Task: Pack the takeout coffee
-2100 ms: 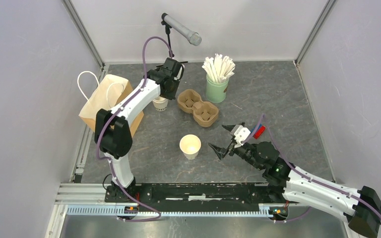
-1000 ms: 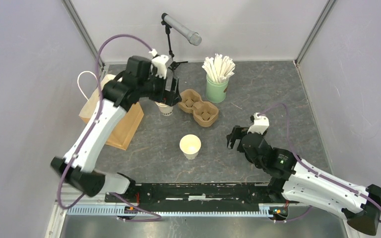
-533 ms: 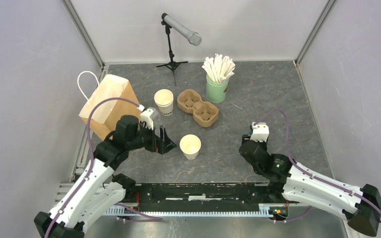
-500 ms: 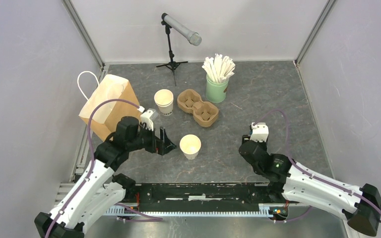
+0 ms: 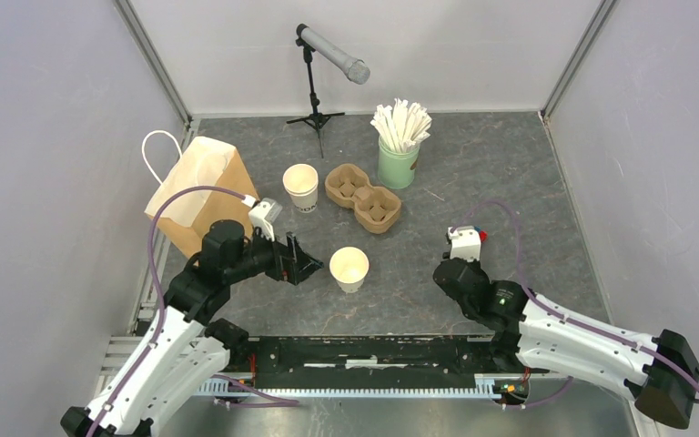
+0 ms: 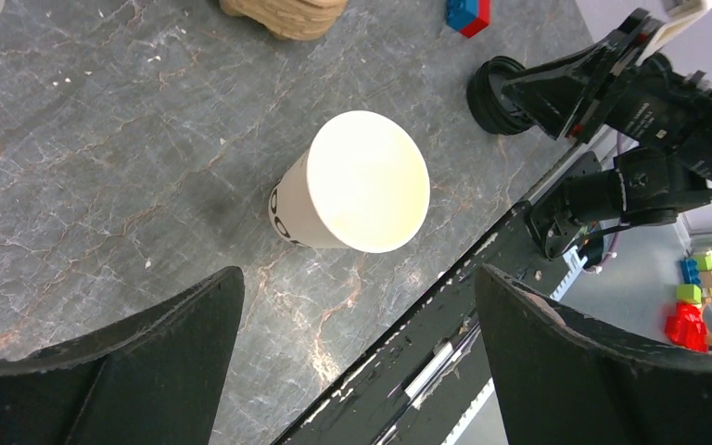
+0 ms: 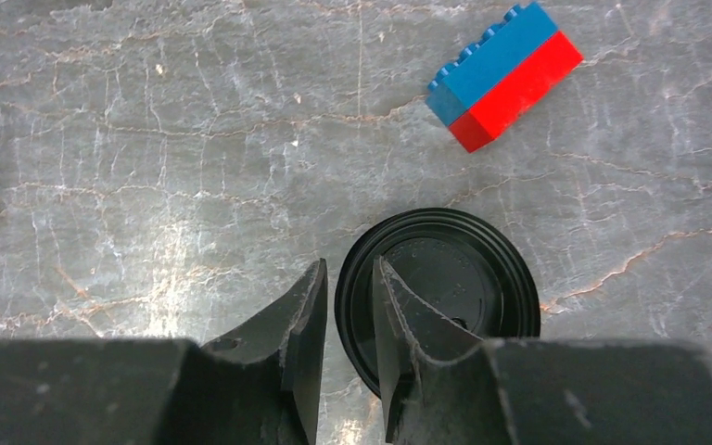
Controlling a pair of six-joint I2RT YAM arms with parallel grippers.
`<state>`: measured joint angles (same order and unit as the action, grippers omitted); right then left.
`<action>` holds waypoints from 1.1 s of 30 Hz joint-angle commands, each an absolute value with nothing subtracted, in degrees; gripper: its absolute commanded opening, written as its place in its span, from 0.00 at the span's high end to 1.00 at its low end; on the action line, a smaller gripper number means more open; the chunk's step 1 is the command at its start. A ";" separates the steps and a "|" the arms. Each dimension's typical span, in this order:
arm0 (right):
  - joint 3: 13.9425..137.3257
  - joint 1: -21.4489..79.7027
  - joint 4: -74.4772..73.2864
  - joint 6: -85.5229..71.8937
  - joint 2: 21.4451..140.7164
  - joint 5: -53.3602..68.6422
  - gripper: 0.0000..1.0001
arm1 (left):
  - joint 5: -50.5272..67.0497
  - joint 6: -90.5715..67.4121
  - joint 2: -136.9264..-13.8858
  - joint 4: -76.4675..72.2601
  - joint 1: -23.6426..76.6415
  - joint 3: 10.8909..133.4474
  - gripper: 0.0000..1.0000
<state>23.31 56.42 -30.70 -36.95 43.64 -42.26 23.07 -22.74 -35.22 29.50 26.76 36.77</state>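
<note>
Jaws of right gripper [image 7: 348,273] stood narrow astride rim of black lid [image 7: 464,269], grip unclear; overhead view hid that lid. Left gripper [image 6: 357,278] gaped wide, empty, at nine o'clock of lidless printed cup [image 6: 366,181]; second lidless cup [image 5: 300,187] at its eleven o'clock. Green holder [image 5: 398,167] held white sticks [image 5: 402,123].

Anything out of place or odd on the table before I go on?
Yes: a blue-and-red toy brick lies on the table near the loose black lid, whose rim the right end effector straddles. It looks unrelated to the coffee things. Nothing looks spilled.
</note>
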 commanded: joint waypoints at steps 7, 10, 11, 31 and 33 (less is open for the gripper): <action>22.65 56.51 -30.33 -36.64 44.61 -40.42 0.70 | 23.64 -25.13 -33.37 26.28 26.87 36.11 0.01; 22.10 56.51 -30.02 -36.94 44.38 -40.05 0.70 | 23.39 -25.13 -33.36 26.30 27.00 36.12 0.02; 21.85 56.56 -29.90 -37.00 44.29 -39.79 0.71 | 23.31 -25.14 -33.27 26.32 27.02 36.08 0.02; 20.63 56.52 -31.04 -37.66 40.60 -39.08 1.00 | 22.43 -25.06 -32.98 26.87 27.69 36.26 0.00; 21.16 56.51 -31.78 -37.70 40.18 -39.85 1.00 | 21.24 -24.95 -33.06 27.81 27.77 36.71 0.00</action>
